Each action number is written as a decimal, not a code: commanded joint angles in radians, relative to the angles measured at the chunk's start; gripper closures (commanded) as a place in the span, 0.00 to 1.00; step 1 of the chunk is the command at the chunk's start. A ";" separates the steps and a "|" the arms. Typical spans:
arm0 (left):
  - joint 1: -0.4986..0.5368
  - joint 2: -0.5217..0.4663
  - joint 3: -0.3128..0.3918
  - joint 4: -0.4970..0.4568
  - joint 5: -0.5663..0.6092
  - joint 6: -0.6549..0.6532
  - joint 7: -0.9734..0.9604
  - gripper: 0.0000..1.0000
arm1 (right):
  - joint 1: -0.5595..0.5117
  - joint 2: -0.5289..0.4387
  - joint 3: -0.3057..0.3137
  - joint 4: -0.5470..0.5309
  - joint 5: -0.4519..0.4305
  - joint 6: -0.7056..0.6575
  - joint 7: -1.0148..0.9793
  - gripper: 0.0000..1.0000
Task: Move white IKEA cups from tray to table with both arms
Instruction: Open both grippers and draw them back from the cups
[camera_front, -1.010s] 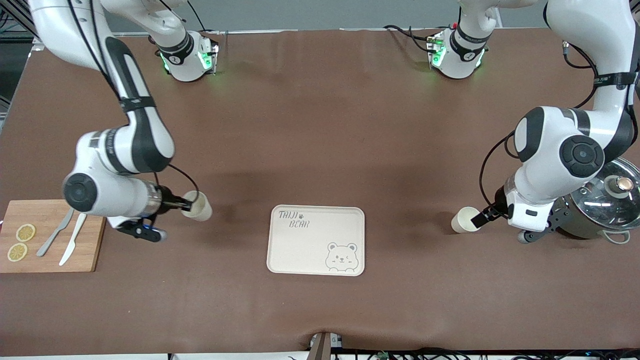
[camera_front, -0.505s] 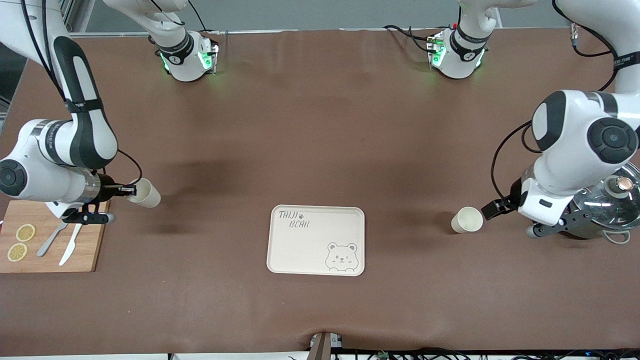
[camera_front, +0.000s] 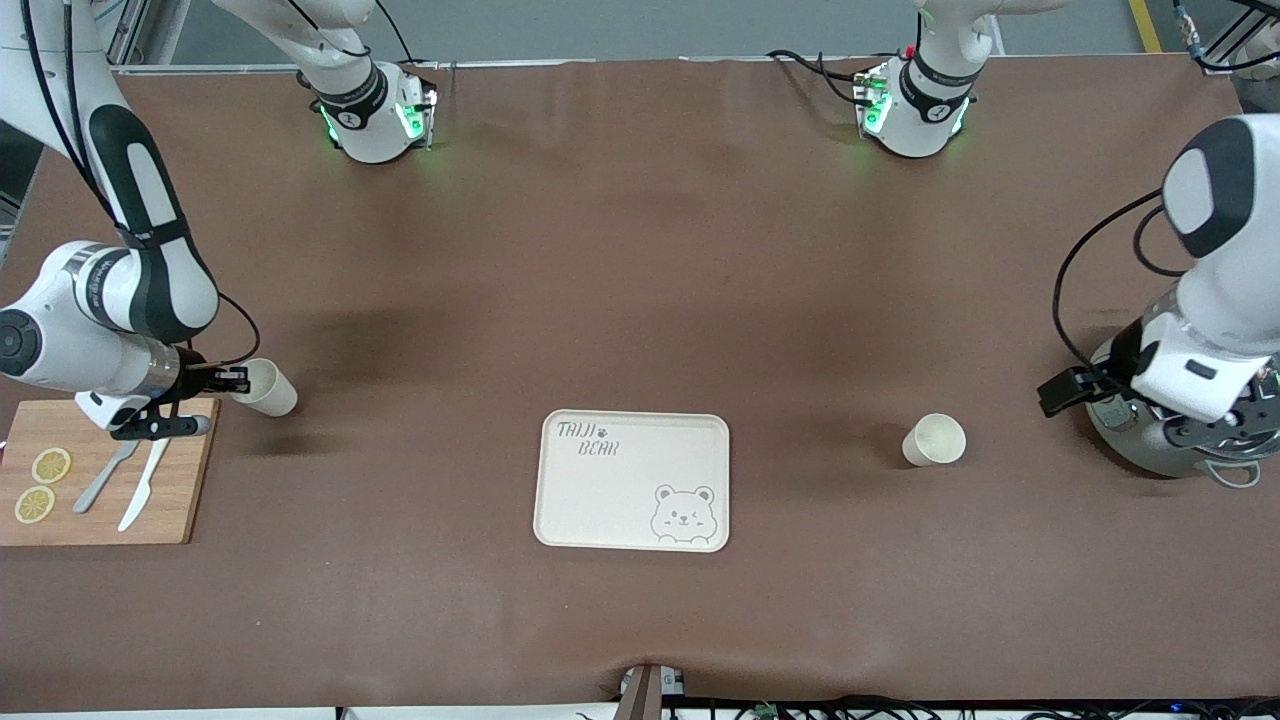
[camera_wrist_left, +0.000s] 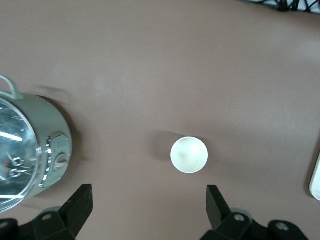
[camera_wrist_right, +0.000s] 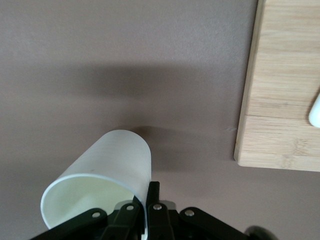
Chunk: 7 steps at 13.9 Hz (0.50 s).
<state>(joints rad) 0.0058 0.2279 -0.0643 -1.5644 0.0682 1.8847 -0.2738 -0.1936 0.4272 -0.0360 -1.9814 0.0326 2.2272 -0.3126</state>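
Right wrist view — cup (camera_wrist_right: 100, 180) in hand (camera_wrist_right: 145, 212)

You had a wide table (camera_front: 640, 250) under a brown cover — smooth and straight along its lower edge. Light came from overhead and threw soft, blurred shadows across the cloth. Along the top, a grey floor strip (camera_front: 640, 30) showed, with a yellow line (camera_front: 1145, 25) at one corner. Cables (camera_front: 900, 708) trailed under the edge nearest the front camera — and a small metal bracket (camera_front: 645, 690) sat there too.

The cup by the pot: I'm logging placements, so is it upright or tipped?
Upright: the cup stands on the table, round rim up, free of the open left gripper.
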 joint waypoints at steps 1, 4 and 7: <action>0.003 0.002 -0.005 0.079 0.021 -0.064 0.010 0.00 | -0.035 0.034 0.024 0.010 -0.008 0.008 -0.022 1.00; -0.003 0.001 -0.015 0.081 0.022 -0.068 0.011 0.00 | -0.033 0.042 0.024 0.015 -0.008 0.002 -0.020 0.98; -0.004 -0.001 -0.044 0.081 0.021 -0.084 0.033 0.00 | -0.033 0.059 0.024 0.052 -0.008 -0.009 -0.019 0.00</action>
<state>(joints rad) -0.0005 0.2250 -0.0841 -1.4988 0.0683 1.8307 -0.2683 -0.2005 0.4576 -0.0346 -1.9676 0.0329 2.2251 -0.3227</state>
